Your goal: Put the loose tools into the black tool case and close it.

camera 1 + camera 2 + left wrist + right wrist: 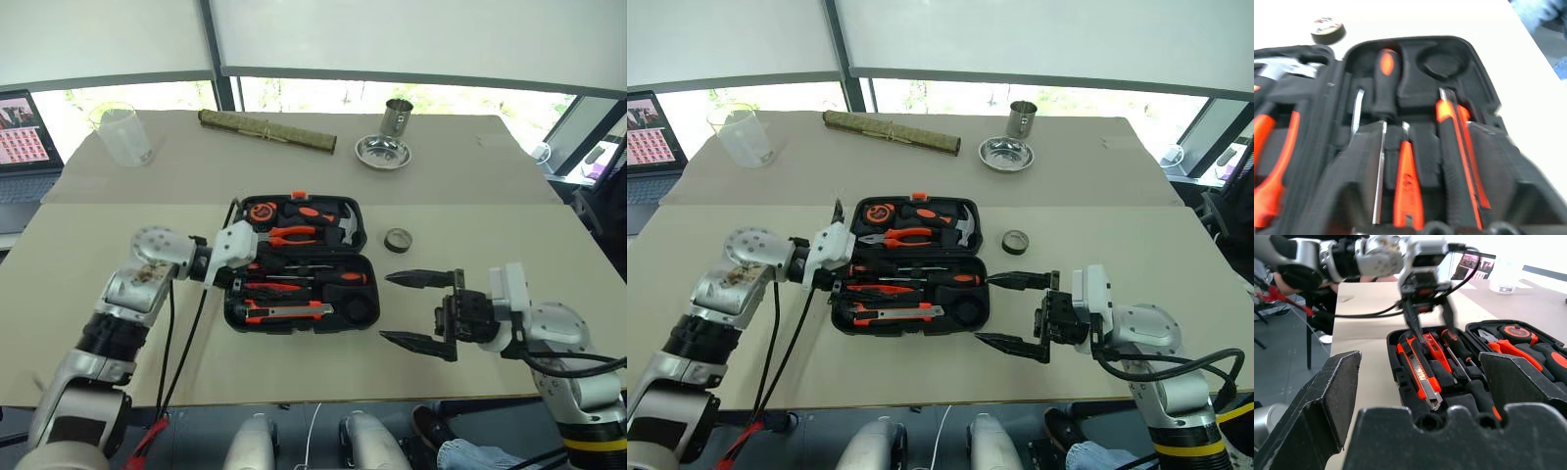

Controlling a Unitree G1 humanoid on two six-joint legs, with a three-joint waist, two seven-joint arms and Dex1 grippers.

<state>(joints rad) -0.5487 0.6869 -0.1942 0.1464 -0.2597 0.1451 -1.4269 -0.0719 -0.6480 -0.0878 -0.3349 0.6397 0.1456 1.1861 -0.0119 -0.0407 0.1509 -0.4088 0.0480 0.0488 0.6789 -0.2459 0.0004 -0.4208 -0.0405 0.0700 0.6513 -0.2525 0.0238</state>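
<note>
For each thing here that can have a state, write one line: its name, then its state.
Black tool case: open, lid flat on the table.
Utility knife: in its slot.
Long screwdriver: in its slot.
Tape roll: loose on the table, beside the case.
Bamboo mat: rolled up.
Right claw: open, empty.
Left claw: over the case.
</note>
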